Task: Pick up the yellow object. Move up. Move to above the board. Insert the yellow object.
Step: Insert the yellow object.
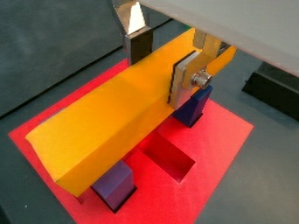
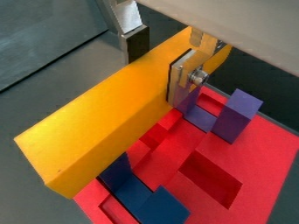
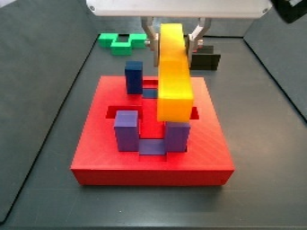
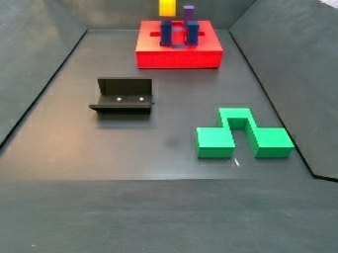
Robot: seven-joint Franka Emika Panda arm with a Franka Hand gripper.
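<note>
My gripper [image 1: 163,57] is shut on the yellow object [image 1: 111,118], a long flat yellow-orange bar. A silver finger with a dark pad presses each flat face, near the middle. The grip shows the same way in both wrist views [image 2: 160,57]. The bar [image 3: 174,72] hangs lengthwise over the board [image 3: 150,153], a thick red slab with recessed slots [image 1: 170,159]. It is level above the blue-purple posts [image 3: 126,126]. The bar does not touch the board. In a side view the board [image 4: 179,54] lies at the far end, with the bar [image 4: 168,7] above it.
Green blocks [image 4: 244,133] lie on the dark floor, and show behind the board in a side view [image 3: 118,40]. The fixture [image 4: 122,96], a dark bracket, stands on the floor apart from the board [image 3: 206,61]. Dark walls enclose the floor.
</note>
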